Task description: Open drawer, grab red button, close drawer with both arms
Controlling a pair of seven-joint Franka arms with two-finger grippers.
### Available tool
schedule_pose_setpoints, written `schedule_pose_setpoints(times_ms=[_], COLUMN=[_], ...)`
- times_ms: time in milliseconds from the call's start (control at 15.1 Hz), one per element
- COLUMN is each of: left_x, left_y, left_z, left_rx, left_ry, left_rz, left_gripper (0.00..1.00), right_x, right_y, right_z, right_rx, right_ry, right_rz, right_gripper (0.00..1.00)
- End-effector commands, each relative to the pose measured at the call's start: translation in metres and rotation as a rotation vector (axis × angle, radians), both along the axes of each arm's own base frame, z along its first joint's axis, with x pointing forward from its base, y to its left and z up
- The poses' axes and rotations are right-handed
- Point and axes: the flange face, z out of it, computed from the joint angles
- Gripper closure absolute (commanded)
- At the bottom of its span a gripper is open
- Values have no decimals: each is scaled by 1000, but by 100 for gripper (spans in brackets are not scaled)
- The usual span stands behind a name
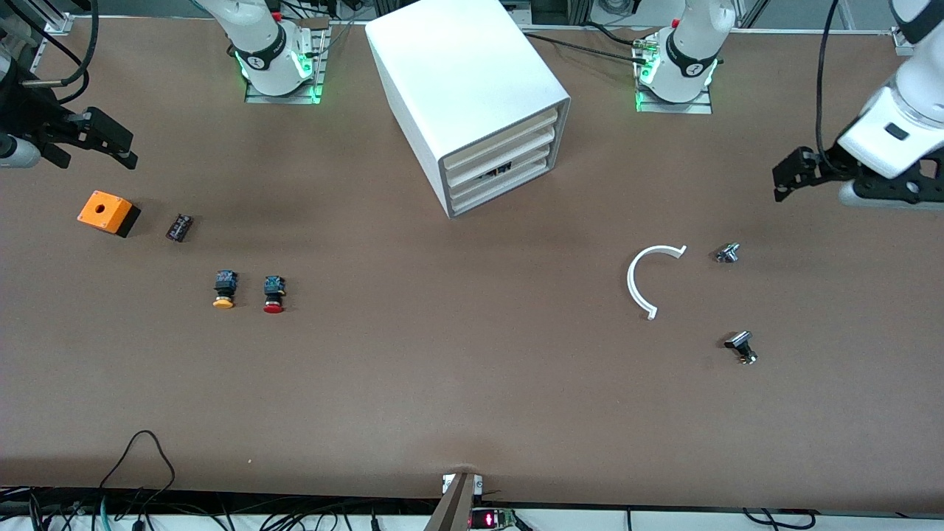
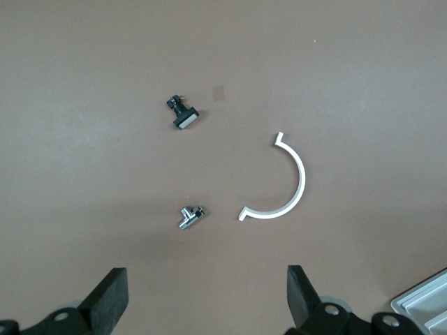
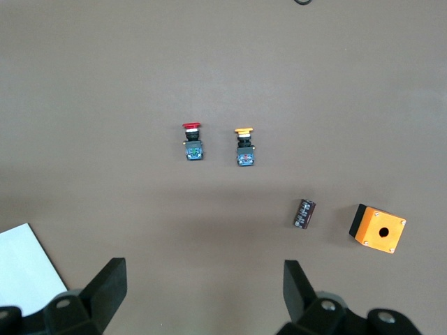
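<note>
On table, nearer front camera than cabinet [image 1: 472,103] and toward right arm's end: button [image 1: 273,293], red cap pointing toward front camera, long axis running cabinet-to-camera, just beside yellow-capped button [image 1: 224,289]. Drawers shut; drawer [image 1: 500,171] not yet pulled. Right gripper [image 1: 110,144] closer to button, fingers spread, empty, hovering above bare table between cabinet and orange box [image 1: 108,212]. Left gripper [image 1: 793,177] fingers spread, empty, over left-arm end. No readable writing or brand visible.
</note>
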Motion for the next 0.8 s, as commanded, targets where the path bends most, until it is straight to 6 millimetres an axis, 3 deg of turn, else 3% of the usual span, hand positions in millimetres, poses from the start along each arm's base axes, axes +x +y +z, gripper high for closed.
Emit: schedule_pose_setpoints(times_ms=[0,731], left_x=[-2,1], left_y=[10,6], left_z=[-9,-8], left_rx=[20,-20], left_ry=[7,20], left_rz=[2,-5], left_gripper=[0,0], right_x=[-8,-8], right_y=[3,4], right_z=[6,9], right_rx=[-16,-8], right_ry=[-20,-19], right_rz=[-11,6], right_gripper=[1,1])
